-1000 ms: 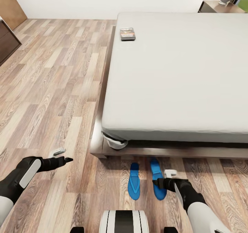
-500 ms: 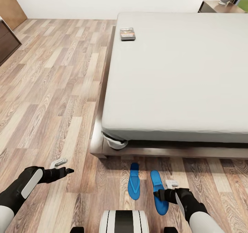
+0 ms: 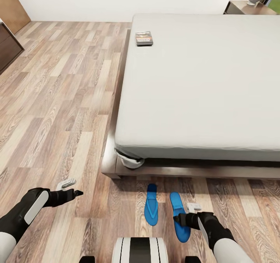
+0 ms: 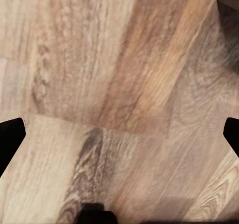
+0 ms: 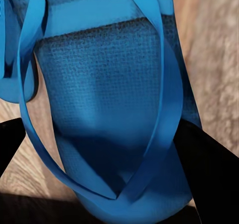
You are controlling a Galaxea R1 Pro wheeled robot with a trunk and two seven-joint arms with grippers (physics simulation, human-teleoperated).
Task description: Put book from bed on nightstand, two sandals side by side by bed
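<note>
Sandals, two flat bright blue flip-flops, are side by side at lower centre, just before the bed's dark brown frame: left sandal (image 3: 151,206) on the wood-plank floor, right sandal (image 3: 179,215) held just above it. Right gripper (image 3: 179,218) grasps the right sandal's sole, its dark fingers (image 5: 211,174) flanking the strap. Left gripper (image 3: 79,193), lower left, hangs released over bare floor. Small dark paperback book (image 3: 144,38) rests on the light grey mattress (image 3: 202,84), upper centre. Dark nightstand (image 3: 243,8) stands upper right.
</note>
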